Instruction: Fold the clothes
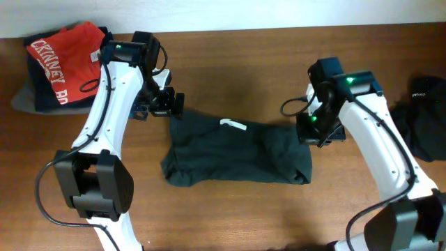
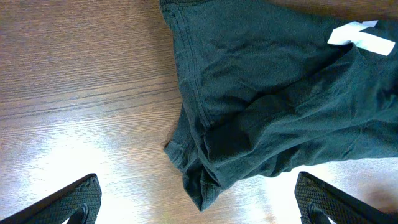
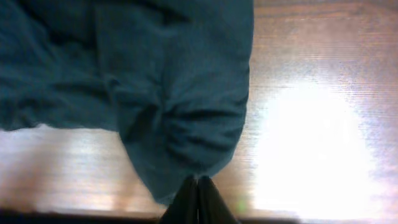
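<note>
Dark green cloth lay bunched at the middle of the bench [image 1: 230, 216]: the dark green T-shirt [image 1: 237, 153] was gathered into a rough, wrinkled oblong, its white tag [image 1: 235, 125] showing on top near the far edge. The right pincer [image 1: 317, 129] was pressed together above the shirt's right end, and the wrist view showed creases in the cloth below its tips, but it held no cloth. The left pincer [image 1: 162, 103] was spread wide just above the shirt's far-left corner, gripping nothing.

By my reading, the step in hand was taking hold of both ends so the cloth could be drawn flat before any fold. The next move called for each pincer to drop onto its corner and close on 1 layer only, then for both arms to pull apart evenly.

A red shirt [image 1: 66, 59] sat on a pile at the far left, and a black garment [image 1: 425, 111] waited at the right edge. Both lay apart from the working area. The main hindrance looked to be the shirt's own doubled, crumpled layers.
</note>
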